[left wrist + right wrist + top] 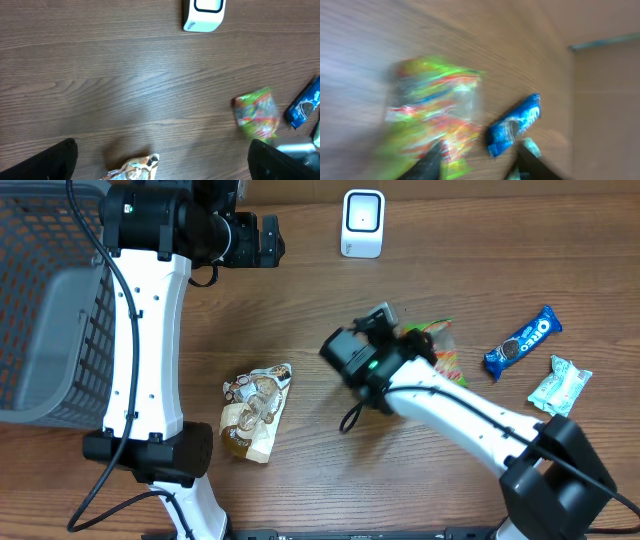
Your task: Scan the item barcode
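The bright plastic sweet bag (448,363) lies middle right on the wooden table (300,310), well apart from the white box scanner (362,223) up top. The right gripper (480,150) looks open above it, though blurry. The left gripper (162,145) gapes empty. Nothing is at the scanner, so the bag needs picking up.

So the left gripper (162,152) is spread wide, with its dark fingers (47,162) just poking in at the bottom corners. The white scanner (204,15) is cut off by the top edge. A colorful candy bag (256,119) lies kinda blurry on the wood table (110,75) at right, near a blue Oreo pack (304,106). A brown snack bag (131,170) peeks in at the bottom.
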Controlling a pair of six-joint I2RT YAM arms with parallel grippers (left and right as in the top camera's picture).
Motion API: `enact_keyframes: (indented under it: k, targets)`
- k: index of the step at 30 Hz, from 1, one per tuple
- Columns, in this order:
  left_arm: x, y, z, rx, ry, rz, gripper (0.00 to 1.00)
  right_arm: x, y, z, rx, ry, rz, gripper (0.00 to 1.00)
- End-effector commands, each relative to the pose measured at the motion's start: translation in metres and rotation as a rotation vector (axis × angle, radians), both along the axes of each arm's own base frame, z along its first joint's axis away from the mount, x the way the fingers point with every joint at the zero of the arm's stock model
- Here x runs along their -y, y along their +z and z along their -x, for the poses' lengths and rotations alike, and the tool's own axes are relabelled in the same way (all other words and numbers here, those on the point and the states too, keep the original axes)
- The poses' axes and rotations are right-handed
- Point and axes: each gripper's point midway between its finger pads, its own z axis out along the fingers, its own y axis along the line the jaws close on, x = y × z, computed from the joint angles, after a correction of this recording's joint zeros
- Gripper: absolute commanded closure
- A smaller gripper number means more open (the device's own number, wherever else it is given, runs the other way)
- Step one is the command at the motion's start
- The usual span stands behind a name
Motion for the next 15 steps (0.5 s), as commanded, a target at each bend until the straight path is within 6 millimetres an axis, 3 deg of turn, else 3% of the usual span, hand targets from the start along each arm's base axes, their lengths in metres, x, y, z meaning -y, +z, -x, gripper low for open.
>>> enact_keyframes:
  k: [1,4,9,15]
  targets:
    - [-0.002,0.006,0.001,0.021,-0.002,-0.006,0.0,-0.03,-0.008,0.016,-0.096,0.051,-0.146,0.14]
    - [-0.002,0.006,0.001,0.02,-0.002,-0.006,0.0,-0.026,-0.016,0.022,-0.094,-0.078,-0.264,0.0]
    - [-0.002,0.006,0.001,0.021,-0.002,-0.006,0.0,-0.006,-0.028,0.019,-0.208,-0.255,-0.489,0.0]
    - [-0.002,0.006,0.001,0.021,-0.002,-0.006,0.0,0.038,-0.029,0.003,-0.346,-0.47,-0.848,0.0]
